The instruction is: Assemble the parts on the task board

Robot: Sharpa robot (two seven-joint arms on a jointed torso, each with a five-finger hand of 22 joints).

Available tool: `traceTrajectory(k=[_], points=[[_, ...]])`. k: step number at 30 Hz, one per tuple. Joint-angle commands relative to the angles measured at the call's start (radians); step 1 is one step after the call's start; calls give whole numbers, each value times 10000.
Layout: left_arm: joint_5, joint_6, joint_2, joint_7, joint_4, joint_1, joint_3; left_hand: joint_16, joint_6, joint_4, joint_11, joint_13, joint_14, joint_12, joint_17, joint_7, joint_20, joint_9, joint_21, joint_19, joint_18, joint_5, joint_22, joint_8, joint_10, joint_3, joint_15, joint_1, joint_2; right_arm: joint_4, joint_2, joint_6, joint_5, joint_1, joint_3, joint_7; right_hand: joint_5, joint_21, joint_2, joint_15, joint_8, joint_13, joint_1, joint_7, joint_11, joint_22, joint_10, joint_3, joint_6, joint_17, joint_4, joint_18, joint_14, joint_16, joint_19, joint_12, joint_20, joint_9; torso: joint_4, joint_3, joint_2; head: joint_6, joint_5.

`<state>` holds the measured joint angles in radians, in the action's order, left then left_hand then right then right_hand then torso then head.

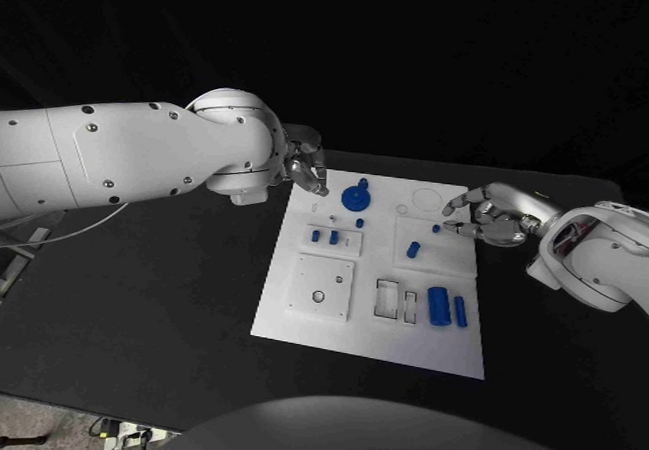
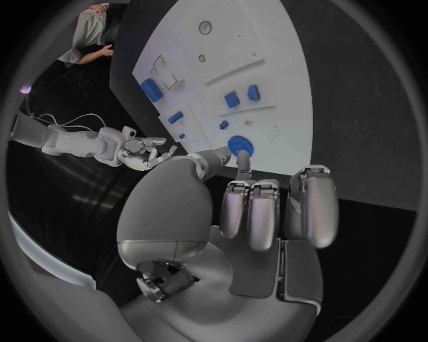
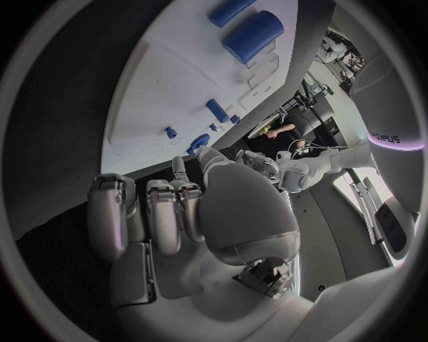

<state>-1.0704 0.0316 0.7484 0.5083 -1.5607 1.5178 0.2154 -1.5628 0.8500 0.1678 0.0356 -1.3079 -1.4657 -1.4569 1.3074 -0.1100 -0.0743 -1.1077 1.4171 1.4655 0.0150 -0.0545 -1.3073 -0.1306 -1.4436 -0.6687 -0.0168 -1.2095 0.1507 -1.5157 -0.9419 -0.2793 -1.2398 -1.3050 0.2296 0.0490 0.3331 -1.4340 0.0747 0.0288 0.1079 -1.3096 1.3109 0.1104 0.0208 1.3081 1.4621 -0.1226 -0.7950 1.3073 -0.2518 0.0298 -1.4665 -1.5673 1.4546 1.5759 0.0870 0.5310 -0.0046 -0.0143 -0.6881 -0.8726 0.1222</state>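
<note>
arms: white, rounded shells, dark screws | left hand [image 1: 307, 170], right hand [image 1: 484, 214]: silver, many-fingered

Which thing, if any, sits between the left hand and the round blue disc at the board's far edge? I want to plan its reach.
Nothing visible does. The left hand hovers at the task board's far left corner, fingers empty, and only bare white board lies between it and the round blue disc.
</note>
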Motion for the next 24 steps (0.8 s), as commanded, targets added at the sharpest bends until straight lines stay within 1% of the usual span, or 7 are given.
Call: traceTrajectory(k=[1,4,8,11,16,18,24], points=[[-51,-1526,-107,-2168,60,23,20,2101,238,-366,133,-595,685,2916,1520,-100,-156,933,-228,-58,211,-340,-2128,339,2400,312,150,-970,55,-133,-103,-706,-18,-29,-1,563,-289,-56,-21,-37,-41,-2612,-127,-4,33,2136,1087,53,-102,2635,-116,77,-1043,-35,96,-51,13,-3,-3,25,-14,0,-70],[-789,-1922,-235,-2713,165,0,34,4701,572,-355,157,2841,1979,8226,-97,-133,-158,2030,-378,-206,296,-392,-2049,670,5293,605,181,-1672,54,-278,-236,-970,10,-94,-2,734,-452,-91,-40,-30,-39,-2612,-157,-13,25,2149,1087,87,-130,2635,-165,68,-1043,-35,126,-51,7,1,-15,28,-14,0,-118],[-1767,-2130,-443,-3114,394,-64,42,5928,-199,-56,211,5024,2008,10792,-1121,34,-195,3412,-963,-517,454,-502,-1836,666,6697,877,15,-1754,474,-483,-411,-1255,29,-199,-2,909,-528,-149,-79,-22,-29,-2612,-110,-29,14,2170,1087,96,-162,2635,-138,52,-1043,-35,174,-51,2,8,-25,58,-24,0,-149],[-2380,-2348,-632,-3445,653,-184,44,5981,-560,73,79,6514,1292,11825,-1495,112,-32,4704,-463,-92,344,-828,-1979,686,6862,1534,-127,-1879,610,-611,-488,-1359,39,-264,-3,967,-520,-183,-124,-1,-25,-2612,107,-50,-9,2183,1087,46,-192,2635,14,43,-1043,-35,204,-51,-16,19,-36,50,-15,0,-185],[-3322,-3012,-941,-3856,1046,-450,41,5965,97,53,-138,7938,498,12172,-2062,324,223,5911,211,387,188,-1528,-2191,641,6035,2035,-404,-2255,490,-688,-510,-1319,45,-293,-2,976,-329,-184,-141,14,-32,-2612,379,-52,-20,2182,1087,-45,-211,2635,206,43,-1043,-35,205,-51,-34,27,-5,38,-24,0,-207],[-3893,-2990,-1091,-3884,1192,-551,38,5232,525,60,-214,8295,169,12196,-1680,448,293,6155,315,459,161,-1581,-2223,574,5682,2159,-492,-2311,531,-727,-532,-1305,46,-298,-1,984,-321,-186,-140,14,-32,-2612,382,-50,-20,2183,1087,-46,-212,2635,208,42,-1043,-35,207,-51,-34,27,-1,44,-33,0,-206],[-5223,-1987,-1496,-3640,1472,-690,32,4886,495,230,-300,8923,127,12424,-1682,607,369,6740,302,475,160,-1382,-2219,686,5647,2613,-562,-2146,672,-793,-586,-1220,48,-303,-1,959,-267,-172,-123,8,-44,-2612,316,-30,-6,2178,1087,-24,-210,2635,141,46,-1043,-35,196,-51,-34,23,-23,41,-27,0,-170]])
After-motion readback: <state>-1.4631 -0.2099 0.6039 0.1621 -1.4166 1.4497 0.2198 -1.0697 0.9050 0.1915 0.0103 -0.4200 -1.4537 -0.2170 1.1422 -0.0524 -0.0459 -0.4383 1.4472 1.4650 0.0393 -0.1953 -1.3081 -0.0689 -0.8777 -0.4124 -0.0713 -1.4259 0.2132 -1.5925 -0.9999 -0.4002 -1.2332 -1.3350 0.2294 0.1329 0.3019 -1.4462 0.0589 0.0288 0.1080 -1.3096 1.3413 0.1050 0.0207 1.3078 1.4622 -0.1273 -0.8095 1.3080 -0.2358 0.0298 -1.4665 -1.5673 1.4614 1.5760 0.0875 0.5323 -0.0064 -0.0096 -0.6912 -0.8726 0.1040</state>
